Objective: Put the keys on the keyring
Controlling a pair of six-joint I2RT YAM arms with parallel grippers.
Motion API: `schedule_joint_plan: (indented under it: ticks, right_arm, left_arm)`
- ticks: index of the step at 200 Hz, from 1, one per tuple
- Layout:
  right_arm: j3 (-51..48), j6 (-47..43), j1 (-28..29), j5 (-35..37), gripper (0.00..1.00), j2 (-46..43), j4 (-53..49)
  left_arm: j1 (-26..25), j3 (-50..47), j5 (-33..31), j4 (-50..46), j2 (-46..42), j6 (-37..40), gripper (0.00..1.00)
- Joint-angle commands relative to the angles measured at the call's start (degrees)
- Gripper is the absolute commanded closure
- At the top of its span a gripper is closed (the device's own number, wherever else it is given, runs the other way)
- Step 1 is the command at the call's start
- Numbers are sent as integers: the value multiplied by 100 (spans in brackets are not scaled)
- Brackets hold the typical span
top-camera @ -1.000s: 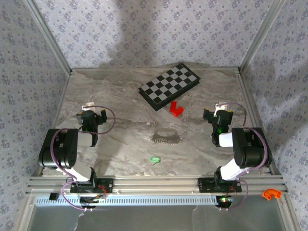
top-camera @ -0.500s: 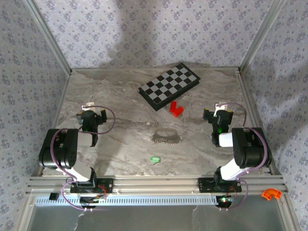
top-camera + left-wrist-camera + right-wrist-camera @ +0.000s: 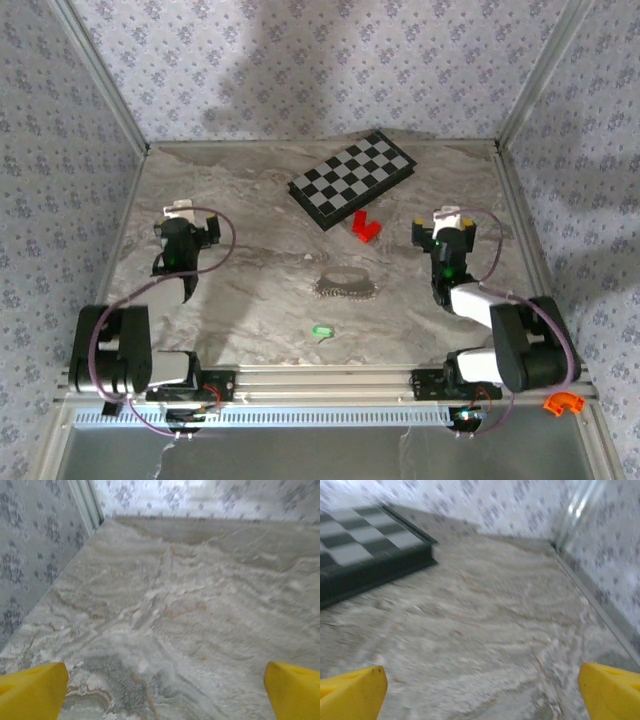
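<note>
- My left gripper (image 3: 181, 214) hangs over the left side of the marble-patterned table (image 3: 250, 200). Its jaws are spread wide with nothing between them.
- In my left wrist view, its yellow fingertips (image 3: 31, 692) sit in the two bottom corners, with bare table between them.
- My right gripper (image 3: 450, 220) hangs over the right side of the table, also spread wide and empty.
- In my right wrist view, which is blurred, the yellow tips sit in the bottom corners in the same way.
- The keyring (image 3: 347, 286), a thin grey beaded chain, lies in a floppy loop near the middle of the table. It is between my two arms and apart from both grippers.
- The keys (image 3: 322, 331), one tiny piece with a bright green head, lie flat on the table. They are near the chain on the side closer to my arm bases, and they do not touch it.
- A red block (image 3: 366, 227) lies beyond the chain, just beside the near edge of the checkered board (image 3: 352, 178). I cannot tell whether the two touch.
- The board lies at an angle toward the far side, and its dark edge also shows at the upper left of my right wrist view.
- Walls (image 3: 300, 60) with a small floral pattern enclose the table.
- An orange curved piece (image 3: 563, 403) rests on the frame at the near right corner.
</note>
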Motion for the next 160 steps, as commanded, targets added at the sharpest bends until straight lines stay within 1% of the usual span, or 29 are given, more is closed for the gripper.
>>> schedule_joint_plan:
  ticks: [1, 9, 18, 26, 37, 43, 54, 70, 101, 117, 124, 137, 148, 160]
  right_arm:
    - [180, -36, 504, 809, 0, -643, -652]
    - [275, 338, 668, 1031, 0, -944, -1082]
    - [489, 887, 781, 1084, 0, -1253, -1907]
    - [812, 1447, 823, 920, 1, -1487, -2874]
    - [1218, 2089, 843, 545, 0, -1646, -4048]
    - [1370, 2355, 883, 342, 0, -1677, -4504]
    - [1527, 2680, 1070, 50, 0, -1693, -5036]
    - [1526, 2913, 1432, -82, 0, -1699, -5336]
    - [1726, 3193, 1955, -834, 0, -1417, -6008]
    - [1752, 3225, 2218, -1135, 0, -1331, -6251]
    - [1734, 3261, 2298, -1269, 0, -1321, -6310]
    - [1698, 3300, 2402, -1601, 0, -1319, -6360]
    - [1680, 3332, 2480, -1837, 0, -1326, -6443]
    - [1631, 3317, 2552, -2028, 0, -1336, -6470]
  left_arm:
    - [-438, 195, 233, -1167, -664, -203, 0]
    - [-652, 243, 179, -1489, -879, -417, 0]
    - [-880, 380, 46, -2053, -1076, -817, 0]
    - [-1108, 580, 23, -2631, -1211, -1125, 0]
    - [-1378, 796, 208, -3276, -1330, -1494, 0]
    - [-1506, 873, 375, -3521, -1384, -1687, 0]
    - [-1768, 928, 677, -3829, -1490, -2028, 0]
    - [-2174, 1010, 1025, -4137, -1580, -2456, 0]
    - [-2956, 1168, 1829, -4473, -1618, -2651, 0]
    - [-3371, 1252, 1957, -4652, -1625, -2728, 1]
    - [-3550, 1279, 1953, -4689, -1614, -2786, 2]
    - [-3836, 1273, 1966, -4643, -1551, -2829, 4]
    - [-3969, 1212, 2043, -4492, -1478, -2854, 6]
    - [-3980, 1040, 2449, -3996, -1417, -2970, 8]
